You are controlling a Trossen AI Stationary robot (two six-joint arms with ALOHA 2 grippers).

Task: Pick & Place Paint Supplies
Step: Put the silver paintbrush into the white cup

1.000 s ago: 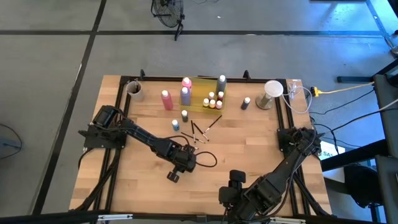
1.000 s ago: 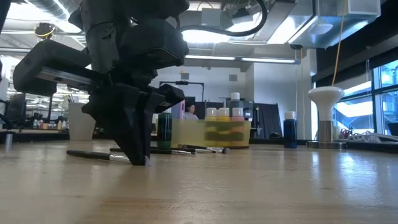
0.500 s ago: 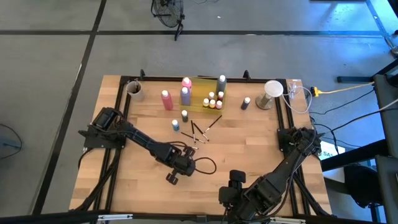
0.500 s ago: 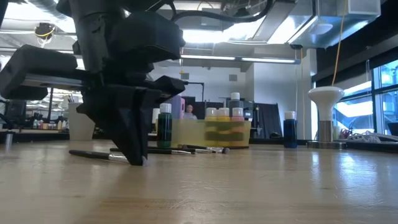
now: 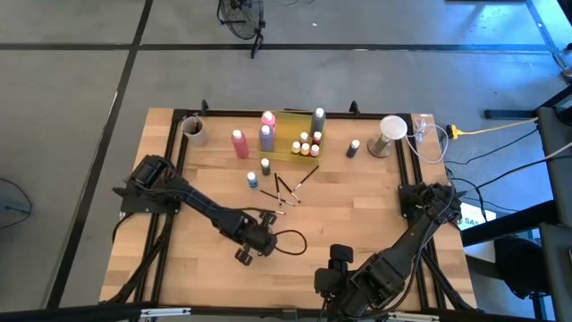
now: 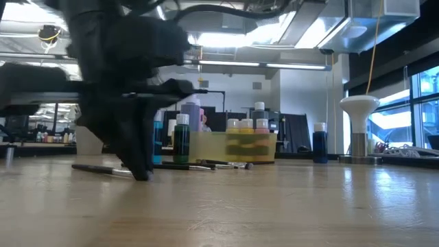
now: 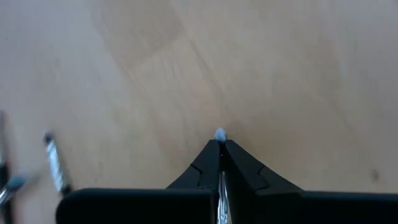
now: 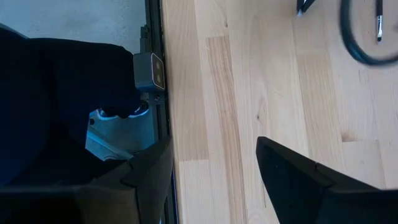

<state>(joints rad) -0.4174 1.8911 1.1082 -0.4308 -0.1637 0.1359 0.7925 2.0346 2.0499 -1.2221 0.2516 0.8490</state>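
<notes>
Pale wooden table (image 5: 357, 215) of jointed planks, black-railed, on a grey concrete floor. Left gripper (image 5: 260, 234) now slightly higher than a second ago, fingers pinched tight on a thin dark brush (image 7: 220, 177) whose white tip pokes out between them, low over bare wood near the table's middle. Black cable loop (image 5: 288, 241) just beside it. Remaining brushes (image 5: 284, 190) lying loose and crossed, slender dark sticks, between the gripper and the back edge, unmoved. Translucent yellow tray (image 5: 295, 134) near the back edge, holding small white-capped paint bottles (image 5: 307, 145); tall pink, purple and grey squeeze bottles (image 5: 265, 131) upright beside it. Two small bottles, one blue, one dark green, standing just in front of the tray. One dark bottle (image 5: 354, 148) alone, toward the right edge. White mushroom-shaped stand (image 5: 391, 131) at the back right corner, pale round cup (image 5: 193, 130) at the back left. Right gripper (image 8: 214, 165) parked at the front edge, fingers spread wide, holding nothing.
</notes>
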